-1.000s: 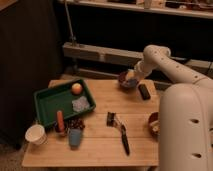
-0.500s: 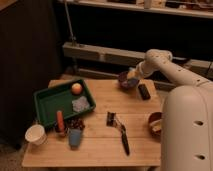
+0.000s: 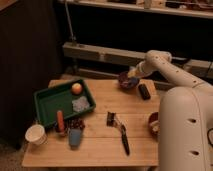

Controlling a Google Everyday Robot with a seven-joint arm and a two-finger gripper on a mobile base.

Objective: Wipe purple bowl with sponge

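— Saw the gripper [image 3: 131,75]?
— Yes. Hung at the far edge of the table [image 3: 100,152], right over the purple bowl [image 3: 126,83]. Fingers pressed tight together. Looked down into the bowl, at its right side.
— Held something?
— Could not tell. Too dark and small there.
— Moved since a second before?
— Only a tiny bit. Sat a touch higher over the bowl back then, came down a little, then hardly shifted at all. Stayed pressed together the whole time.
— And the bowl?
— Kept its spot near the back edge of the table, right of the middle. Did not slide.
— Found the sponge [image 3: 144,91]?
— Lay flat on the table just to the right of the bowl, not touching it. Looked very dark. Same spot as before, too.
— Anything else changed?
— No. Green tray [image 3: 50,102] rested on the left as before, with the orange [image 3: 76,88] in its back corner and a pale crumpled thing [image 3: 80,104] beside it. White cup [image 3: 35,134] stood at the front left corner. Blue cup [image 3: 75,136] stood near it, next to a long orange-red thing [image 3: 60,121]. Brush [image 3: 122,134] with the black handle lay in the middle of the table, handle toward the front. Dark red bowl [image 3: 152,122] peeked out on the right, half hidden by the big white robot body [image 3: 185,130].
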